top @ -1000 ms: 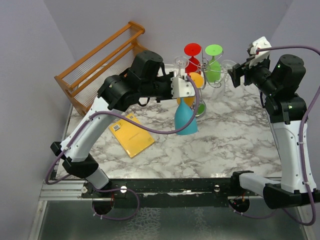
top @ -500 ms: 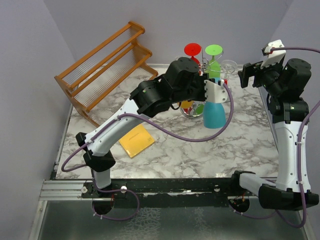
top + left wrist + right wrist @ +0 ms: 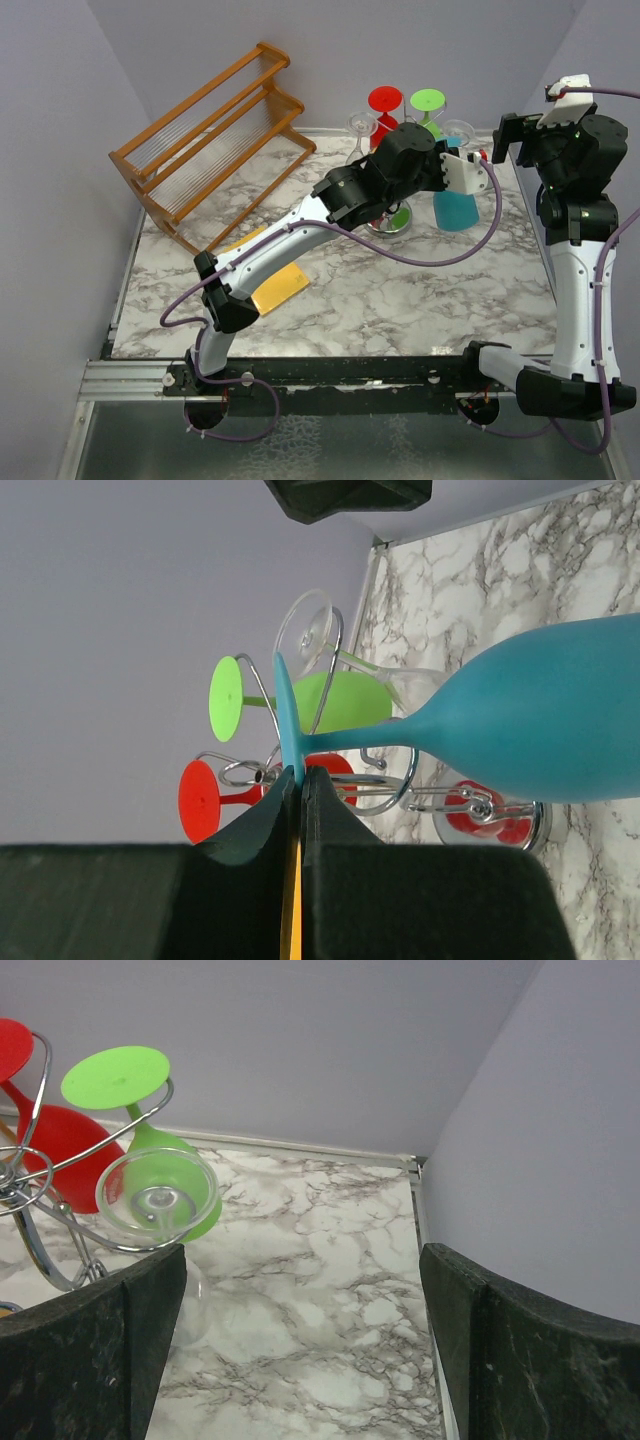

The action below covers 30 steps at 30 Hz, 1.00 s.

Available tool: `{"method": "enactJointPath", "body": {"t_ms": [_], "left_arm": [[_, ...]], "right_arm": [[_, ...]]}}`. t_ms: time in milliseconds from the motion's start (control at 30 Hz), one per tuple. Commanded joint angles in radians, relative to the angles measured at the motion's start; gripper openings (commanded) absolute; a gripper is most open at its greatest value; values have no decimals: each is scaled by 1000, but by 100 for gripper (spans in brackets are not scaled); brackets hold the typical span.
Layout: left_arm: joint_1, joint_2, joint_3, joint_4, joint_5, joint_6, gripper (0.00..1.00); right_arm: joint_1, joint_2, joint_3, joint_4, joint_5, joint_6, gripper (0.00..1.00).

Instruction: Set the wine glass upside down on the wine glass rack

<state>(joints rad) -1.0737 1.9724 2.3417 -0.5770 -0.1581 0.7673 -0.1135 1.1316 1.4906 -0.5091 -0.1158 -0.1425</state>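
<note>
My left gripper is shut on the thin foot of a blue wine glass. The glass hangs bowl-down just right of the wine glass rack. That silver wire stand carries a red glass, a green glass and clear glasses, all upside down. In the left wrist view the blue foot lies close to the rack's curled arms. My right gripper is held high at the far right, open and empty.
A slatted wooden rack stands at the back left. A yellow pad lies on the marble table under my left arm. The grey side wall runs close to my right gripper.
My left arm has swung right and toward the back, carrying the blue glass from in front of the rack to its right side. The right gripper moved right and opened wider.
</note>
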Motion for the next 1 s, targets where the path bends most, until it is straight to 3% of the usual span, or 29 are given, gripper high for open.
{"method": "enactJointPath", "body": {"t_ms": [0, 400, 967], "left_arm": [[-4, 31, 31, 103, -69, 16, 1], [-3, 81, -4, 184, -168, 95, 1], [23, 108, -19, 201, -142, 111, 1]], "right_arm": [[-9, 6, 1, 45, 82, 35, 100], [-10, 21, 13, 44, 108, 31, 100], [-11, 22, 9, 38, 50, 22, 100]]}}
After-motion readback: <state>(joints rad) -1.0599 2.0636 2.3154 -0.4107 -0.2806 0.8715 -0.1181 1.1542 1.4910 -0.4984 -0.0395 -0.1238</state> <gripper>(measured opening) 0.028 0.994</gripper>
